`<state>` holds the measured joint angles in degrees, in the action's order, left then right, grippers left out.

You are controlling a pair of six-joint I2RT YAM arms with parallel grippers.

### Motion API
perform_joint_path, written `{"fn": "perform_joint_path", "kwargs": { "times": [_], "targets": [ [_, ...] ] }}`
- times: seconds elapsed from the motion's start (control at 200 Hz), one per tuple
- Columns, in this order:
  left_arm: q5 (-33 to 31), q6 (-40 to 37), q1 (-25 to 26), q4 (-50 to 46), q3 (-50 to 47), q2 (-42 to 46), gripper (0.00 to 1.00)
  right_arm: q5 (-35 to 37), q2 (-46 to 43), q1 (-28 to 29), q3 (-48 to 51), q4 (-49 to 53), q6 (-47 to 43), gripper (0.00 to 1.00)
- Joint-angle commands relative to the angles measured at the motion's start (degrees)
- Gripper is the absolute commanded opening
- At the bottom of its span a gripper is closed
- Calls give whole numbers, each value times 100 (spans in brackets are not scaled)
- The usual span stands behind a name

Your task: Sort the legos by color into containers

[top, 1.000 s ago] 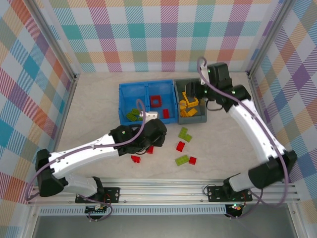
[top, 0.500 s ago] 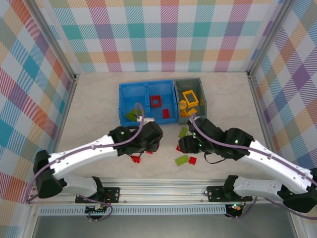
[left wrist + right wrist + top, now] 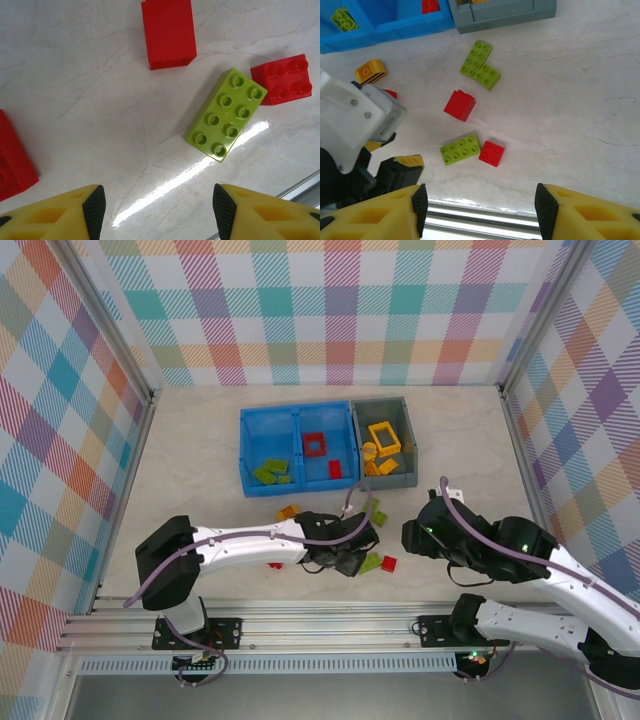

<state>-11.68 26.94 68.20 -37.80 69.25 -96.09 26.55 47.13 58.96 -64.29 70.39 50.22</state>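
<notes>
Checked pastel walls close in a pale marbled surface [image 3: 200,440]. On it stand the blue bin [image 3: 244,445], with green bricks in its left compartment and red ones in its right, and the grey bin [image 3: 411,445] just beside it, holding yellow pieces.

Unsorted legos lie in front of the bins. Both arms reach over this patch. The left claw [image 3: 158,210] hangs low with its fingers apart and nothing between them. The right claw [image 3: 480,210] is higher, also apart and empty.

Just ahead of the left claw lies a green brick [image 3: 226,115], skewed to the fingers. One corner is all but touching a small red brick [image 3: 281,79]. A larger red brick [image 3: 168,32] sits beyond, and an orange piece [image 3: 370,71] lies near the blue bin.

The likely trouble is that a close on the skewed green brick pinches it corner to corner, so that it twists out, or drags the red neighbour along into the wrong compartment. With both arms over one patch, they could also knock each other.
</notes>
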Motion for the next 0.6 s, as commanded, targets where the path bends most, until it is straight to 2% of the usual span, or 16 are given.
{"fn": "perform_joint_path", "kwargs": {
  "times": [0.0,0.105,0.22,0.405,0.595],
  "targets": [
    [-369,33,-70,-334,229,246,65,121,10,37,2,-36,33,62],
    [-518,254,-178,-520,315,325,66,94,47,34,13,-153,-40,64],
    [-396,167,-211,-326,383,438,67,87,75,30,23,-231,-116,65],
    [526,-713,-194,171,631,-91,67,124,-73,34,18,-189,-61,66],
    [302,-895,-277,-56,1207,-738,71,315,-405,37,11,-95,0,67]
  ]
}}
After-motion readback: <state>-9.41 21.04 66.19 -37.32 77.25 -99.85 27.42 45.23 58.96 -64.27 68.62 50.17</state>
